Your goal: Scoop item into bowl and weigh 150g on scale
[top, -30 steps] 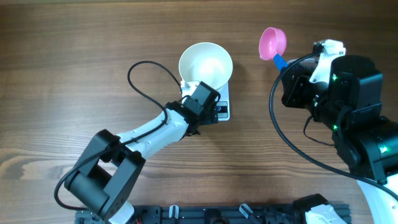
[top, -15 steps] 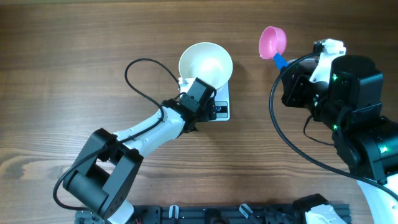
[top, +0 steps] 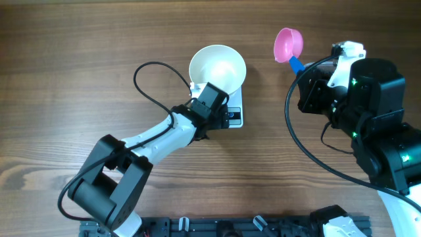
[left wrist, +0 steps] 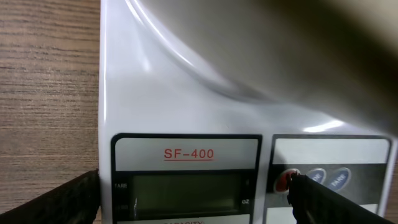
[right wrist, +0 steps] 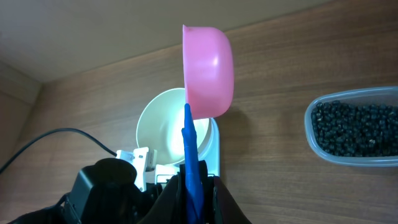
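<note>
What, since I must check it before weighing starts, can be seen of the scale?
The scale is a small, flat, white rectangle, plastic by its look, lying level on the wooden table. Its front panel bears SF-400 in red above a grey display with no digits showing, and round buttons to the right, one red. The white bowl stands on its platform. The open left gripper hangs over the front panel, one finger at the red button; contact cannot be told.

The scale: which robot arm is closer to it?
Left. The left fingers, open, sit right over the front of the scale, by its buttons. The right fingers are off to the side, shut on the blue handle of the pink scoop.
</note>
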Controlling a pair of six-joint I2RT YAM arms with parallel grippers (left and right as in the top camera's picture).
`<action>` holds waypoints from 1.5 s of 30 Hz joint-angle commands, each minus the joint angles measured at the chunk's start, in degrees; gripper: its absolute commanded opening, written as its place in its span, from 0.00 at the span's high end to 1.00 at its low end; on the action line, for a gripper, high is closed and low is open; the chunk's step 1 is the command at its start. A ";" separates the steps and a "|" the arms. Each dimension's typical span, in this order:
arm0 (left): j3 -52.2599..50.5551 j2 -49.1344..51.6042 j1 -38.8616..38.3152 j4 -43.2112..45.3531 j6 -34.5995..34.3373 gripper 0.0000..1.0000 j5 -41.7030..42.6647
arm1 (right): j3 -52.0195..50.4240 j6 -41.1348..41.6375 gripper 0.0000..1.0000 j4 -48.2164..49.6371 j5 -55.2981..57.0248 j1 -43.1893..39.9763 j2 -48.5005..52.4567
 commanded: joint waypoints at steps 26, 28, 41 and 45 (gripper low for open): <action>-0.31 0.13 0.09 0.35 0.90 0.00 0.26 | 0.83 -1.16 0.96 0.33 -0.46 -0.17 0.15; -0.31 -0.46 0.09 0.37 0.90 0.00 0.07 | 0.83 -1.20 0.96 0.31 -0.46 -0.17 0.15; -0.31 -2.58 0.09 0.13 0.94 0.00 -0.52 | 0.83 -1.25 0.96 0.33 -0.46 -0.17 0.15; -0.31 -4.68 0.09 -0.28 0.96 0.00 -2.43 | 0.83 -1.22 0.96 0.33 -0.46 -0.17 0.15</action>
